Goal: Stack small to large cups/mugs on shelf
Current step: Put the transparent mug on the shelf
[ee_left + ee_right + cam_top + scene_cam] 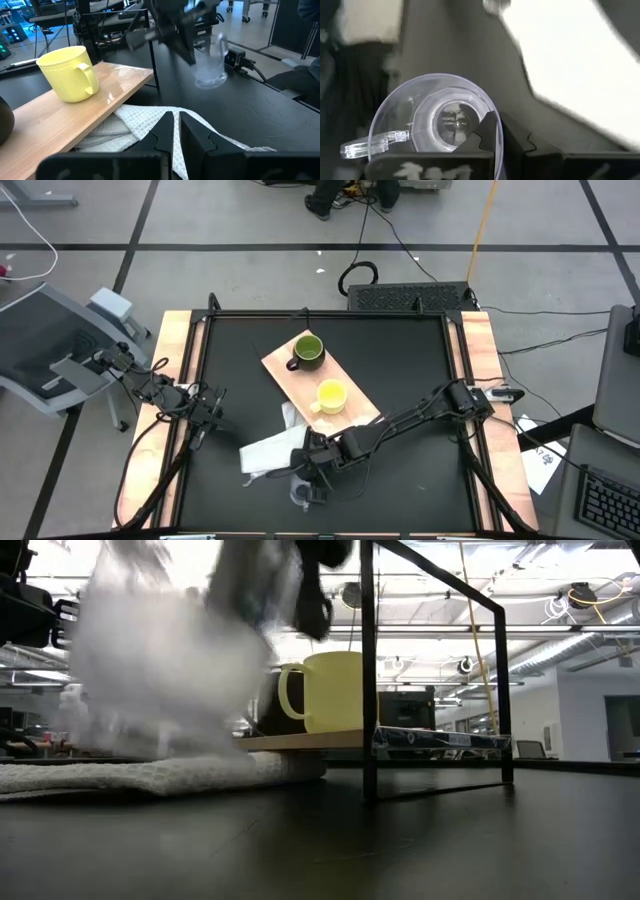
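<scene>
**Clear cup pinched at the rim, two mugs on the board**

High view: the light-wood shelf (318, 385) lies slantwise on the black table (400, 360). On it stand the olive-green mug (307, 351) and the yellow mug (331, 396), near each other but apart. A crumpled white cloth (268, 451) lies by the board's near end. The right gripper (308, 492) reaches across to the clear cup (300, 497), near the table's front edge. The left gripper (197, 432) waits at the left side.

Low view: the yellow mug's smooth, rounded handle points to the left; the waffle-textured cloth lies flat. A strip on the shelf's edge bears marks too small to read.

Left wrist view: its fingers (162, 131) are closed, holding nothing, above the cloth. Beyond, the cup hangs clear of the tabletop.

Right wrist view: the fingers (512, 135) are clamped on the cup's thin transparent wall, one inside, one outside; a flat handle tab juts out. No legible writing anywhere.
</scene>
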You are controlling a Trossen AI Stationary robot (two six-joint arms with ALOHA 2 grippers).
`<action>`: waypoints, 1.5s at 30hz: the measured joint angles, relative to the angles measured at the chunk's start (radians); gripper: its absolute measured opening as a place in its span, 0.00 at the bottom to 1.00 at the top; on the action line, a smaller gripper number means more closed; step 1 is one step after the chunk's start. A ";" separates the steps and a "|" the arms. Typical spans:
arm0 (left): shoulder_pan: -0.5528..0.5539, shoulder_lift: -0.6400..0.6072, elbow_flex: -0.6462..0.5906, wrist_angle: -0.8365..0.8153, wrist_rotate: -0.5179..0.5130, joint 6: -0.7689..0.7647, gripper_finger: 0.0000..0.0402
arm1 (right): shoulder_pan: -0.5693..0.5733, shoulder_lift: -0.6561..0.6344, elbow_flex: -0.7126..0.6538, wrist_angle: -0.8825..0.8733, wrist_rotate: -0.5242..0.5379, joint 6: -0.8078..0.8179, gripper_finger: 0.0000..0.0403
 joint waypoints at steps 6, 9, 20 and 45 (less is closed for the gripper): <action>0.000 0.003 0.000 -0.001 0.000 0.000 0.08 | 0.005 -0.087 0.052 -0.035 0.086 -0.017 0.00; 0.000 0.008 0.000 -0.003 0.001 0.000 0.08 | 0.007 -0.149 0.052 -0.070 0.160 -0.019 0.00; 0.000 0.020 0.000 0.000 0.001 0.006 0.08 | -0.043 -0.343 0.054 -0.246 0.355 0.056 0.00; 0.000 0.020 0.000 0.000 0.001 0.029 0.08 | -0.209 -0.422 0.041 -0.698 0.331 0.465 0.00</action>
